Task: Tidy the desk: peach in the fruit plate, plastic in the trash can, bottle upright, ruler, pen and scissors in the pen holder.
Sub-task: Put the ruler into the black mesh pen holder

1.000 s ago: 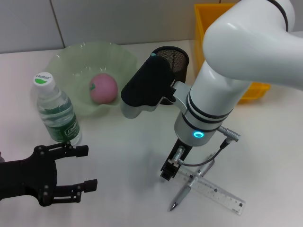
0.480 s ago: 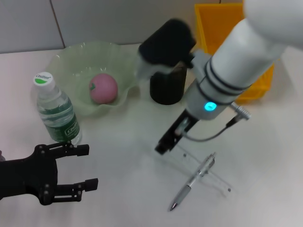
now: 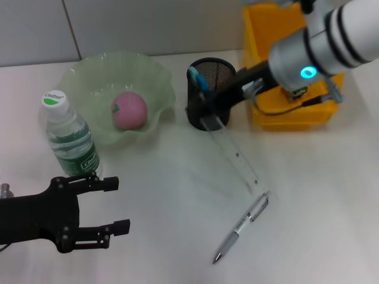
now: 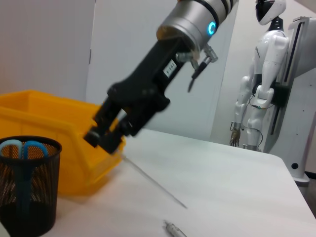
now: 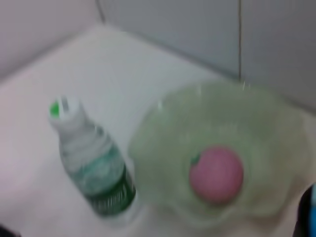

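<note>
Right gripper (image 3: 205, 111) is pinching one end of the clear ruler (image 3: 237, 157) beside the black pen holder (image 3: 211, 93), at 1 o'clock on the surface; the ruler is hanging slanted, free end low, likely so it can be tipped in next to the scissors (image 3: 197, 77). Pen (image 3: 241, 226) is lying at 5 o'clock. Left gripper (image 3: 89, 210) is idling at 8 o'clock, jaws spread.

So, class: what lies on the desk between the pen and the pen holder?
Nothing; the clear ruler is held in the air, slanting from the pen holder toward the pen; head view.
</note>
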### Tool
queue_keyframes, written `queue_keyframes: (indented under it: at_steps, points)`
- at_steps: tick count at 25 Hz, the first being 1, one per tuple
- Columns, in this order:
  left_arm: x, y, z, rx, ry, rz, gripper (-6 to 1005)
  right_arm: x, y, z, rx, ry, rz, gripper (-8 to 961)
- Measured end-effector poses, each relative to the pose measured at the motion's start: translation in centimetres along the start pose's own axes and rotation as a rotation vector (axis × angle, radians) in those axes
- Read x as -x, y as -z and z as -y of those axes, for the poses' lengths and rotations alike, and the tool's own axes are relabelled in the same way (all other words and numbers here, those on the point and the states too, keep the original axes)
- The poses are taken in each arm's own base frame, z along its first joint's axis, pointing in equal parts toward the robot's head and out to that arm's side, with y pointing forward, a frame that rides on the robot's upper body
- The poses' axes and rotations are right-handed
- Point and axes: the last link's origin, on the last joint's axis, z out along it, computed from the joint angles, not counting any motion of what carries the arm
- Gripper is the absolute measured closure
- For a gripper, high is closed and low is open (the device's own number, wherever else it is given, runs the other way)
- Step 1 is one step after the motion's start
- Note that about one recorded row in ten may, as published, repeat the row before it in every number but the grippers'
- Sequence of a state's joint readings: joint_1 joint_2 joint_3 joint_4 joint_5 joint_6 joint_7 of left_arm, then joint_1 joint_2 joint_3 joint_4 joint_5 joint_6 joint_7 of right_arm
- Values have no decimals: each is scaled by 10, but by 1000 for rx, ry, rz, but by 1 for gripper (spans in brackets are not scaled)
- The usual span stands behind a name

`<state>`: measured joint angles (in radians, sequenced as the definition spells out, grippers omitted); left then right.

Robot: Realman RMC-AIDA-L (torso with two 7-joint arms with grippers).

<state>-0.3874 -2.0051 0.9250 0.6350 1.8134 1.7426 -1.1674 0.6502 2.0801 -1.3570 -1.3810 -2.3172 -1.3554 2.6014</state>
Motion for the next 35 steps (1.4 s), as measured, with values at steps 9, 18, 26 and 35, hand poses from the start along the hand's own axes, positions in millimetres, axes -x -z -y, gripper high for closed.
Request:
queue_keyframes:
  at_steps: [9,18,26,35]
  points:
    - [-2,-9,0,5,10,-17,171,6,41,37,-37,-18,276,580]
    - [-4,-15,1,8,26,-32,171,26,50,57,-136,43,438,581]
    - [-5,-17,2,6,24,-34,170,36,43,59,-132,75,522,567]
    - [-5,-17,2,6,24,-32,170,34,15,63,-117,113,565,546]
